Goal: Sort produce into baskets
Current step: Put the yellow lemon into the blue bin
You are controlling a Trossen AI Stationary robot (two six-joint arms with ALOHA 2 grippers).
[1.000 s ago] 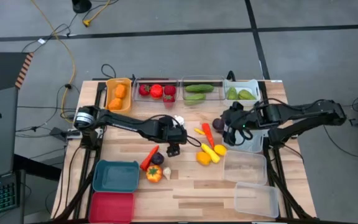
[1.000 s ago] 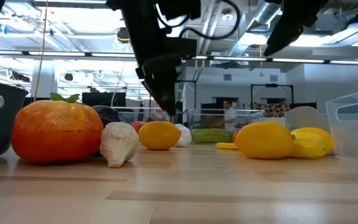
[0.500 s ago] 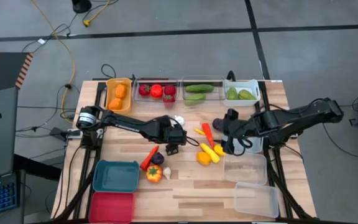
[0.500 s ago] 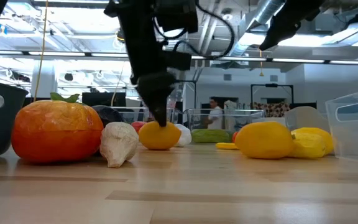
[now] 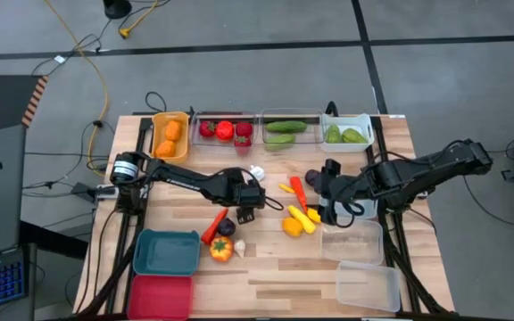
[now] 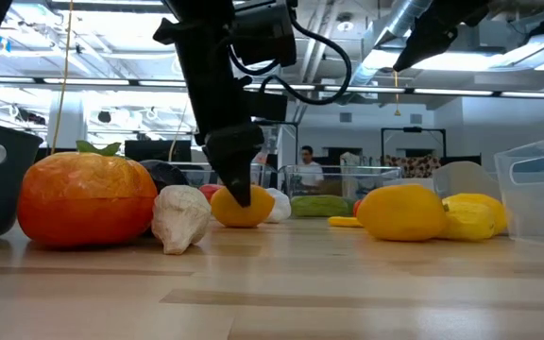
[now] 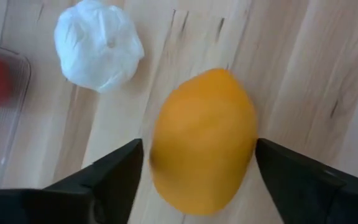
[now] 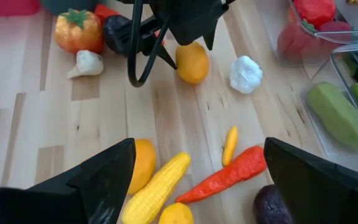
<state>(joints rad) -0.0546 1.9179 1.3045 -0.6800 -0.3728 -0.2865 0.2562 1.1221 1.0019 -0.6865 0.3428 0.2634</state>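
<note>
An orange-yellow round fruit [image 7: 204, 143] lies on the wooden table beside a white garlic bulb [image 7: 98, 43]. My left gripper [image 7: 197, 155] points steeply down over the fruit, open, one finger on each side of it; the fruit [image 6: 246, 207] shows just under the fingertips in the low view. My right gripper [image 8: 199, 146] hangs open above the table, right of centre, over a corn cob [image 8: 157, 183], a red chili [image 8: 229, 174] and a small yellow chili [image 8: 230, 144]. In the high view my left gripper [image 5: 246, 212] hides the fruit. My left gripper's fingers [image 7: 120, 171] stand level with the two opposite sides [image 7: 250, 140] of the orange-yellow fruit, coming from above and slanting down. The fruit rests on the table. Whether the fingers touch it I cannot tell.
Along the far edge stand an orange-yellow bin [image 5: 169, 134] with oranges, a clear bin [image 5: 226, 131] with red produce, a clear bin [image 5: 284, 131] with cucumbers and a white bin [image 5: 348, 132]. Teal [image 5: 166, 252] and red [image 5: 161, 294] bins stand near left, clear bins [image 5: 351, 241] near right.
My left gripper has come down over the orange-yellow fruit, so that its fingertips now reach the fruit's sides; the fruit has stayed in place. My right gripper has swung a little toward the table's near edge, still raised and open.
</note>
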